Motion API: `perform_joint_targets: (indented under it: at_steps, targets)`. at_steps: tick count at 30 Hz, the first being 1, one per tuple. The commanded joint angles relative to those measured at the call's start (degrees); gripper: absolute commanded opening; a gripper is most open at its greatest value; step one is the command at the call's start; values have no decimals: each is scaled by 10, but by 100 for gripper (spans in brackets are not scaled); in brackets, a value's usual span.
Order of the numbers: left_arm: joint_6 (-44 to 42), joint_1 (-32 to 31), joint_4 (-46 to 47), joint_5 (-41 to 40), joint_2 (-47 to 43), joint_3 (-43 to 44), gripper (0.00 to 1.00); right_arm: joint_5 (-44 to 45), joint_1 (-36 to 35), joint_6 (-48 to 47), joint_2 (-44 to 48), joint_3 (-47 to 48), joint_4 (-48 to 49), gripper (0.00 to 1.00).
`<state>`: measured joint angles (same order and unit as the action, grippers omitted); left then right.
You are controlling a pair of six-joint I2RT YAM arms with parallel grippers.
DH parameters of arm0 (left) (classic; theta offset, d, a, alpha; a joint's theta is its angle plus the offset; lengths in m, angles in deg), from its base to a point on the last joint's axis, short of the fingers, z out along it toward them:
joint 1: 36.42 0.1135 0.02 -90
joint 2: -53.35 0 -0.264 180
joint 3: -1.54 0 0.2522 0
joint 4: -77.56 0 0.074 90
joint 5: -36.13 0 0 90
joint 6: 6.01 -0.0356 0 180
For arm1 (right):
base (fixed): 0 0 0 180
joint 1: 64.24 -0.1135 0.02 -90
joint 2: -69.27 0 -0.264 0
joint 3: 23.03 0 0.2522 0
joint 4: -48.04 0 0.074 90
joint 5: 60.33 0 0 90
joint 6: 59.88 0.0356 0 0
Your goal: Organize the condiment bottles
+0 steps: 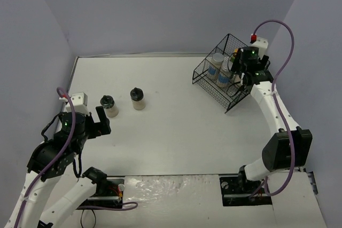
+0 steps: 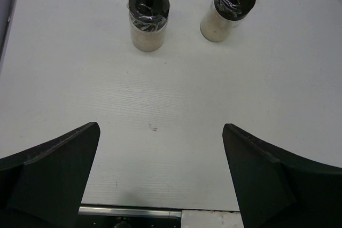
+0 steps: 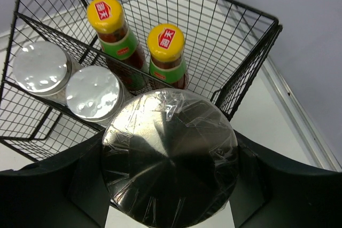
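At the basket (image 3: 251, 57) rim, right claw (image 3: 171, 188) clamps a silver-lidded jar (image 3: 170, 153) upright, basket interior just ahead; left claw (image 2: 160, 177) released, facing both shakers (image 2: 148, 22).

Bright even overhead light, soft faint shadows, glare on silver-lidded jar (image 3: 170, 156), wrist-view foregrounds slightly blurred

silver-lidded jar (image 3: 170, 156) body hidden beneath own lid; left tool (image 2: 161, 132) cut off by bottom edge
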<state>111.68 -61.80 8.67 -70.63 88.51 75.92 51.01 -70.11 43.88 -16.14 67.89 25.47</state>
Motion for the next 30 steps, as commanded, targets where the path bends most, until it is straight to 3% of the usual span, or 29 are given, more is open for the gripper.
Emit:
perform_joint_targets:
  at_steps: [1, 9, 13, 25, 30]
  targets:
    - [11, 0, 27, -1, 7, 6, 97, 6, 8, 20, -5, -13, 114, 0]
    - [18, 0, 23, 1, 6, 5, 97, 7, 19, 45, -53, -31, 136, 0]
    - [20, 1, 20, 1, 4, 6, 97, 11, 20, 50, -75, -31, 146, 5]
    - [27, 0, 18, 2, 4, 2, 97, -11, 24, 60, -82, -37, 147, 74]
    - [28, 0, 24, 4, 8, -2, 97, -22, 24, 53, -59, -38, 138, 91]
